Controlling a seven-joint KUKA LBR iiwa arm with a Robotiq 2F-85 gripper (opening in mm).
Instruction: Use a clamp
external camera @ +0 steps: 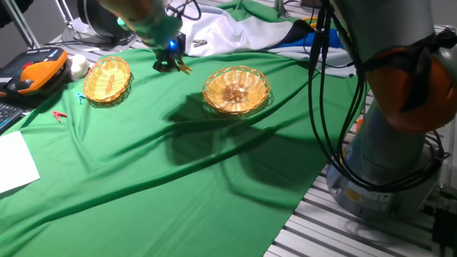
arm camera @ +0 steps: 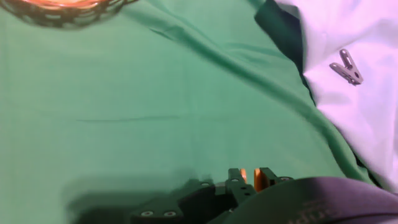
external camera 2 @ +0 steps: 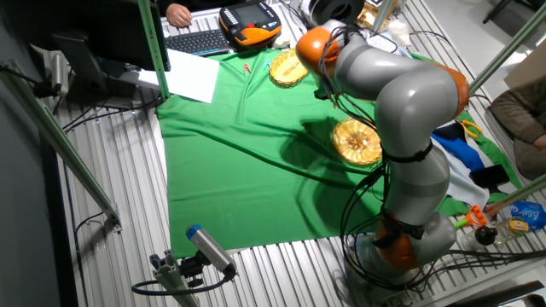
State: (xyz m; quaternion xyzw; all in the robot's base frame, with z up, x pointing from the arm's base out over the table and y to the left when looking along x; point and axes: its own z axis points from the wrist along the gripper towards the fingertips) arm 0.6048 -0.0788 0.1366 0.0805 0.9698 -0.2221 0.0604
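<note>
My gripper hangs over the green cloth between the two wicker baskets, near the cloth's far edge. It is shut on the clamp, a tiny yellow-orange clip that sticks out to the right of the fingers. In the hand view the clamp shows as an orange sliver between the black fingertips, well above the cloth. In the other fixed view the arm partly hides the gripper and the clamp.
One wicker basket stands left of the gripper, another to the right. A small red clip lies at the cloth's left edge. A grey clothespin lies on a white cloth. A paper sheet lies at the left.
</note>
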